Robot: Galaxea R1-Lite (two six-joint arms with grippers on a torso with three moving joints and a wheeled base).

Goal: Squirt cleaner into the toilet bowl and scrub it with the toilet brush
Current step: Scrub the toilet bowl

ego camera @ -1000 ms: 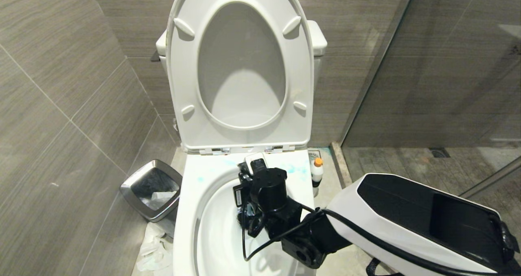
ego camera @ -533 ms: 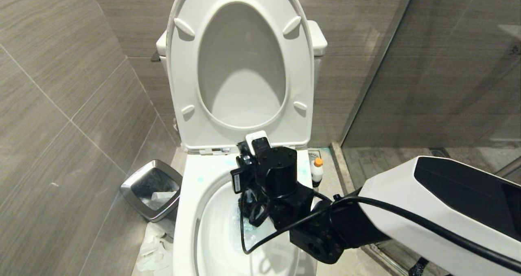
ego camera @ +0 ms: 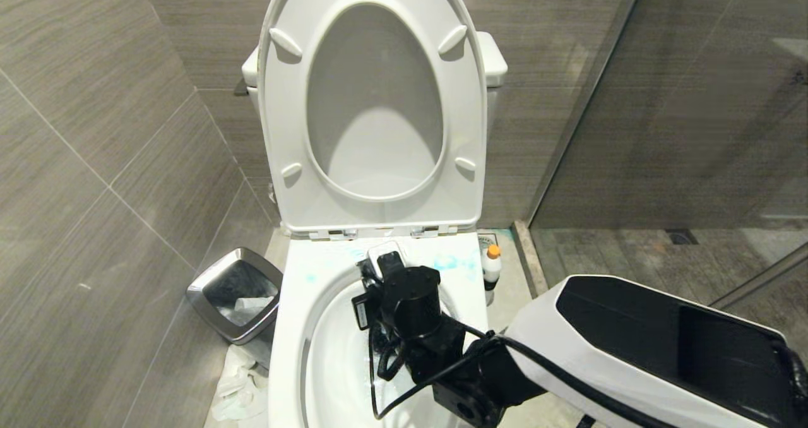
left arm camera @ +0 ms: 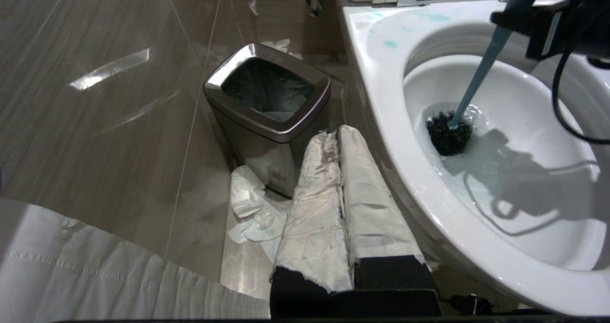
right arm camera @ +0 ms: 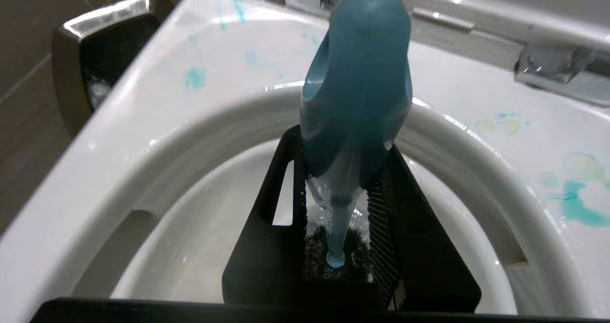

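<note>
While the right gripper [right arm camera: 345, 185] clamps one brush [right arm camera: 355, 99] between its fingers, the shaft slants steeply down, bristle head low in the one bowl [left arm camera: 381, 75], touching the wet inner wall. One cleaner [ego camera: 492, 265] stands upright on the floor beside the bowl. One bin [left arm camera: 267, 94] stands opposite. Left gripper [left arm camera: 340, 204] hangs closed, empty.

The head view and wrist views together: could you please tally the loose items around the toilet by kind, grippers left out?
Toilet brush: 1
Cleaner bottle: 1
Steel bin: 1
Total: 3, not counting the crumpled tissues on the floor, which lie too bunched to count.
</note>
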